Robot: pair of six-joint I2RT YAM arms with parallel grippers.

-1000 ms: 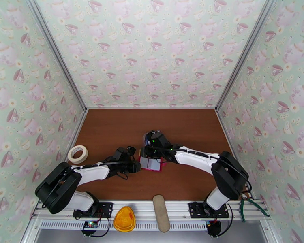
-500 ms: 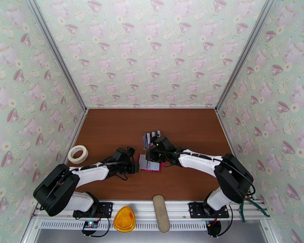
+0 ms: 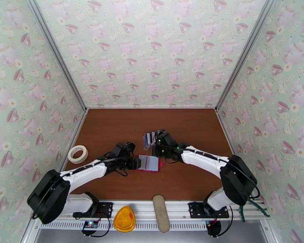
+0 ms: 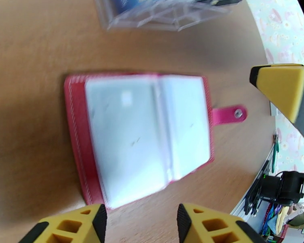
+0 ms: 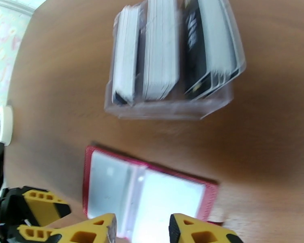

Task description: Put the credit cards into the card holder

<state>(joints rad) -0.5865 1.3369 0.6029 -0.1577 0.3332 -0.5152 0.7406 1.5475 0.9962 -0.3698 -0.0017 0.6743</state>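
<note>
The card holder (image 3: 150, 163) is a red wallet lying open on the brown table, its pale pockets facing up (image 4: 146, 134) and its snap tab (image 4: 229, 115) sticking out to one side. Just behind it, the credit cards (image 3: 151, 137) stand in white and dark stacks inside a clear plastic tray (image 5: 172, 57). At the wallet's left edge, my left gripper (image 4: 142, 223) is open with nothing between its fingers. My right gripper (image 5: 143, 229) hovers open over the wallet (image 5: 148, 195), on the side nearest the cards, and holds nothing.
A roll of white tape (image 3: 78, 154) lies near the left wall. An orange object (image 3: 124, 219) and a beige oblong object (image 3: 161, 212) rest on the front rail. Patterned walls close in the table on three sides.
My left gripper has opened and let go of the wallet's left edge. My right gripper moved to the right along the wallet's back edge, uncovering the cards.
</note>
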